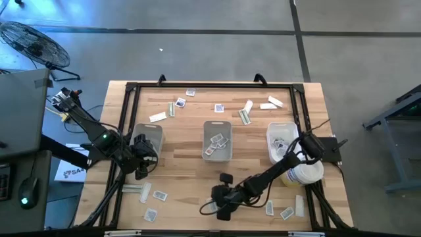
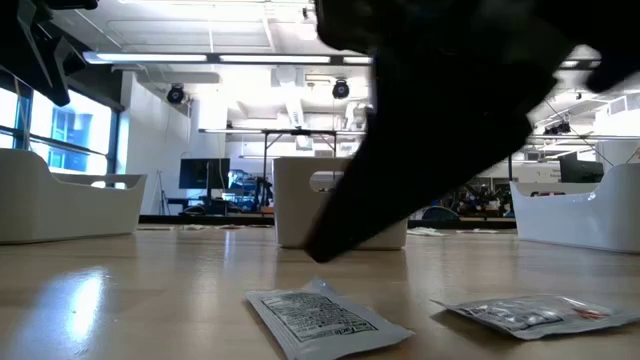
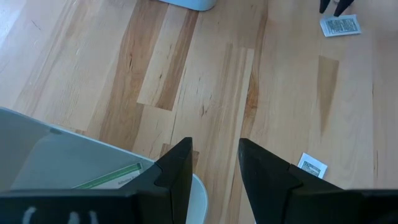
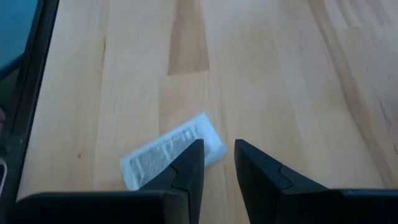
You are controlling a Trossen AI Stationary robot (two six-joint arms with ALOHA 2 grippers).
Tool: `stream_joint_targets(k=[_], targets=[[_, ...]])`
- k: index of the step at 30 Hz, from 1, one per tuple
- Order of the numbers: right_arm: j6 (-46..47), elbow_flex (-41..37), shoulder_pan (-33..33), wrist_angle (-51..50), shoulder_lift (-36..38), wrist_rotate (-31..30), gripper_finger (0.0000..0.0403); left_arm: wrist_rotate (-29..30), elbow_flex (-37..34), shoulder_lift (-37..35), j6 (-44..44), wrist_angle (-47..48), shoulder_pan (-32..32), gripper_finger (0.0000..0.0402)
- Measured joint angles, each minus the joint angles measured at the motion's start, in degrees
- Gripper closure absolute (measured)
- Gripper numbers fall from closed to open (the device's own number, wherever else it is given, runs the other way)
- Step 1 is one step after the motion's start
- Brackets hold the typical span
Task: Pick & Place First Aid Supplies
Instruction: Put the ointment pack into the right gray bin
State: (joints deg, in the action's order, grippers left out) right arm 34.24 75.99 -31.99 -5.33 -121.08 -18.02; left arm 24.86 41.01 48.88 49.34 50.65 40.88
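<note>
First aid supplies lie scattered flat on the wooden table. A white oblong packet [image 4: 168, 155] lies under my right gripper [image 4: 217, 146], which is open and low at the near middle of the table [image 1: 220, 201]. One finger [image 4: 189, 165] covers part of the packet. My left gripper [image 3: 214, 146] is open and holds nothing. It hangs above the near corner of the left grey tray [image 1: 148, 139], and a green-white strip [image 3: 109, 177] lies in that tray. In the low view, two sachets [image 2: 320, 320] [image 2: 535, 312] lie in front of the dark right arm. My right gripper comes at the white packet slanting down, and one fingertip [image 4: 189, 165] stands over part of it. The packet lies flat on the table, its end showing in the gap. I cannot tell whether the finger touches it.
A middle tray [image 1: 217, 139] and a right tray [image 1: 281, 139] stand across the table's centre. A round white tub [image 1: 304, 172] stands by the right arm. More packets lie along the far side [image 1: 247, 108], at the near left [image 1: 151, 194] and at the near right [image 1: 286, 212]. A black frame [image 1: 131, 89] edges the table.
</note>
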Motion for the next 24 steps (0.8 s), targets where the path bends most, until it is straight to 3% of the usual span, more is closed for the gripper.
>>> stream_joint_targets(k=[24], targets=[[-4.4, 0.1, 0.6, 4.2, -2.7, 2.6, 0.0320, 0.0, 0.0, 0.0, 0.0, 0.0, 0.0, 0.0273]])
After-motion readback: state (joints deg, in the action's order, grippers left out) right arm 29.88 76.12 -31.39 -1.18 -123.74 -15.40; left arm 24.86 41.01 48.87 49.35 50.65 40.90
